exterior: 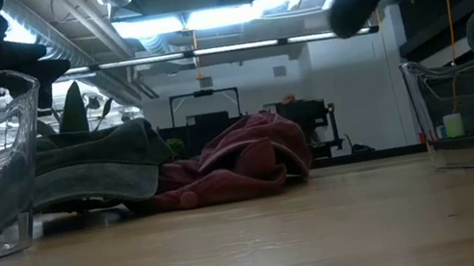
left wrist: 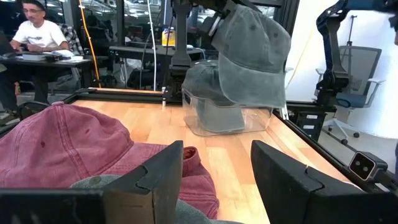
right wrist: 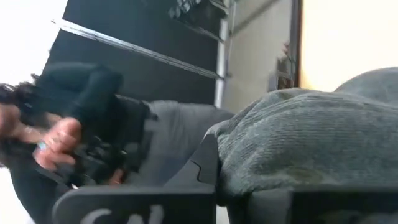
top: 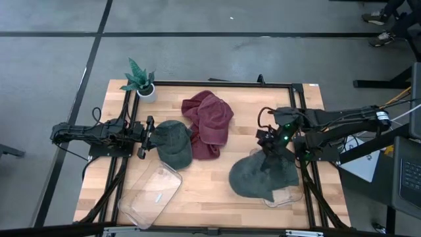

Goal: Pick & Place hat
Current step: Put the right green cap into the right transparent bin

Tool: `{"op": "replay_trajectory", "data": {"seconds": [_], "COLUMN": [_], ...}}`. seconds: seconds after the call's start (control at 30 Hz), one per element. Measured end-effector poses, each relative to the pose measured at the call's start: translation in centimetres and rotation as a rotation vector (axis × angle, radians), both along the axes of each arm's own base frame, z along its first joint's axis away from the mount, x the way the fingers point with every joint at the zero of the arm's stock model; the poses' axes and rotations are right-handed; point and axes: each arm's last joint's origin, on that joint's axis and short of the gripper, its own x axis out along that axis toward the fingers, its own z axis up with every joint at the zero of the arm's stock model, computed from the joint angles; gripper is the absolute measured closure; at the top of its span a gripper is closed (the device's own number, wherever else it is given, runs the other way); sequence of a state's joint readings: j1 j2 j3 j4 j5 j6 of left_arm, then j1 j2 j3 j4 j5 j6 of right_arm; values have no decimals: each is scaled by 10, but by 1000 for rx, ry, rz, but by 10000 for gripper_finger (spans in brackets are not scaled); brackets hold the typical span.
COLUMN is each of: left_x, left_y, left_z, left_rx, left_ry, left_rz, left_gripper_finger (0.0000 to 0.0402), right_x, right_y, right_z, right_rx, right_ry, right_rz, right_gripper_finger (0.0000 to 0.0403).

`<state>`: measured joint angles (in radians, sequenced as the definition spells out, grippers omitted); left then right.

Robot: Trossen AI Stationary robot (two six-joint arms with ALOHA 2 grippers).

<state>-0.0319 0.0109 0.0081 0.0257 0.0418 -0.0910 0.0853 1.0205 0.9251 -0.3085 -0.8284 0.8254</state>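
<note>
Five hats show on the wooden table (top: 217, 178). A dark green hat (top: 173, 141) lies left of centre, two maroon hats lie overlapped just beside it toward the far side, the three touching, and a grey hat (top: 263, 174) hangs at the right above another. A small potted plant (top: 140, 80) stands at the far left corner, well apart from the hats. Two clear plastic bins sit near the front edge: the left bin (top: 150, 193) lies at a slant just near of the green hat, and the right bin (top: 284, 195) is mostly covered by the grey hat.

The right gripper (top: 271, 146) pinches the grey hat's far edge, fingers closed tight on the cloth. In the left wrist view the grey hat (left wrist: 252, 59) hangs tilted above the right bin (left wrist: 227, 115) and the other grey hat inside it, its brim drooping toward the right side. Its long axis runs roughly from the gripper down to the near-left.

The left gripper (top: 146, 137) hovers at the green hat's left edge, fingers (left wrist: 158, 171) spread wide, holding nothing, with the maroon hats (left wrist: 68, 152) straight ahead of it. A person sits at a desk beyond the table.
</note>
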Motion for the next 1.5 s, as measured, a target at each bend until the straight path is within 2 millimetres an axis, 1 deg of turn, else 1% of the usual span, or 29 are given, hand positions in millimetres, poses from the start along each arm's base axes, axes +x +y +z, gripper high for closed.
{"op": "replay_trajectory", "data": {"seconds": [0.2,0.3,0.57,0.73,0.83,1.2,1.4,1.5], "left_x": [0,0,0,0,0,0,0,0], "left_y": [0,0,0,0,0,0,0,0], "left_z": [0,0,0,0,0,0,0,0], "left_rx": [0,0,0,0,0,0,0,0], "left_ry": [0,0,0,0,0,0,0,0], "left_rz": [0,0,0,0,0,0,0,0], "left_gripper_finger": [217,217,217,217,217,217,217,217], "right_x": [-22,-30,-49,-57,-58,-62,-59,-56], "right_y": [6,8,12,11,11,11,15,17], "right_z": [22,27,38,48,50,44,24,14], "right_rx": [-180,-238,-276,-286,-287,-356,-381,-382], "right_ry": [89,126,233,250,254,303,361,363], "right_rz": [41,56,124,133,134,133,155,161], "right_gripper_finger": [398,398,398,398,398,398,398,398]}}
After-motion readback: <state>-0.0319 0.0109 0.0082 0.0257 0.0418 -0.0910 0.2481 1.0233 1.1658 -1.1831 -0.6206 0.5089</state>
